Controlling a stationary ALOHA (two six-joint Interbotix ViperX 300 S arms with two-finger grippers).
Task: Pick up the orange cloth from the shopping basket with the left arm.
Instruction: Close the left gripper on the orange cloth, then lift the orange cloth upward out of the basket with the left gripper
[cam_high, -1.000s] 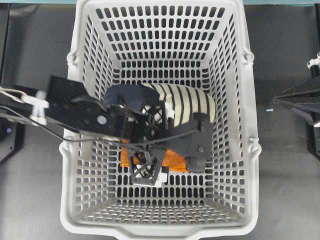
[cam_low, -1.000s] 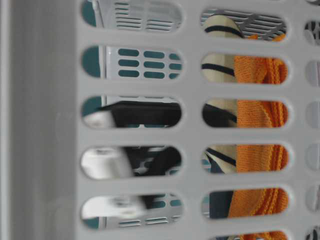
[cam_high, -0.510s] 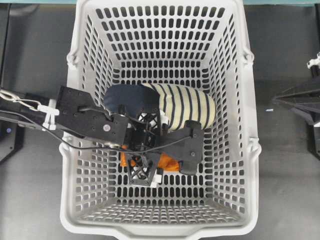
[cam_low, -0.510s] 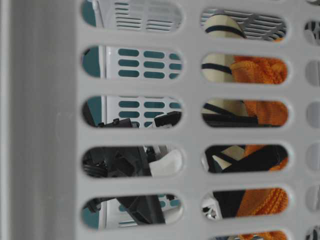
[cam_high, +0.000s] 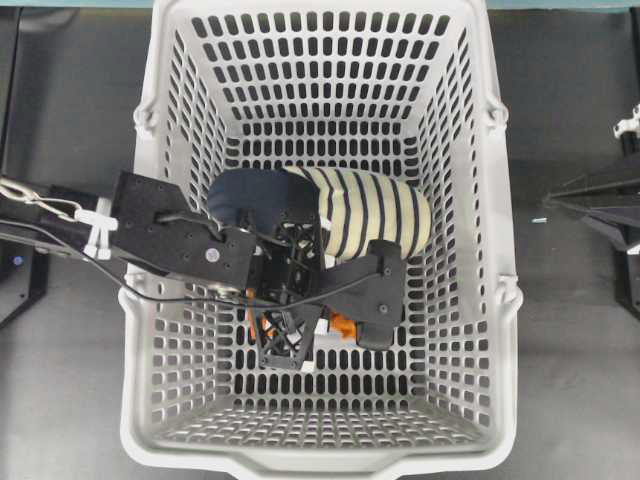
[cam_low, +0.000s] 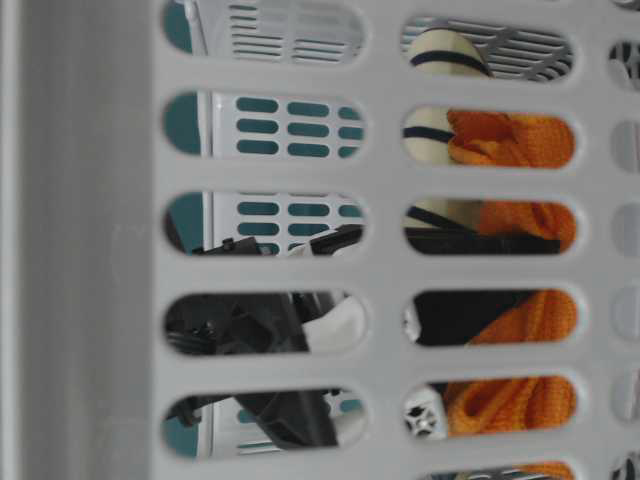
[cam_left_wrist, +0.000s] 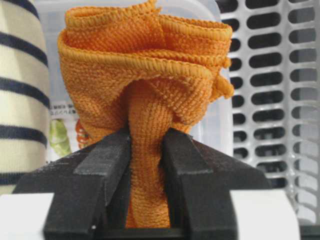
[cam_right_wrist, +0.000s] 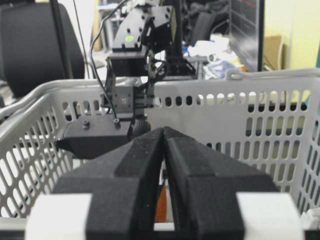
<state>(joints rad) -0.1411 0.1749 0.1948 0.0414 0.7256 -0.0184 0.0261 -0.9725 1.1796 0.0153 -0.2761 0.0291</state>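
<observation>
- left arm's black gripper (cam_left_wrist: 147, 185): jaws clamped on bunched small orange terry cloth (cam_left_wrist: 145, 75), inside large light grey slotted plastic basket (cam_high: 160, 70)
- navy and cream striped slipper (cam_high: 370, 215) just beside cloth
- right arm's black gripper (cam_right_wrist: 164, 150): jaws closed, empty, outside basket

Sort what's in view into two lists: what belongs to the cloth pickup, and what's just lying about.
Belongs to the job:
- orange cloth, bunched and pinched in the left hand
- grey shopping basket holding it

Just lying about:
- navy and cream striped slipper in the basket, beside the cloth
- right hand, shut, outside the basket
</observation>
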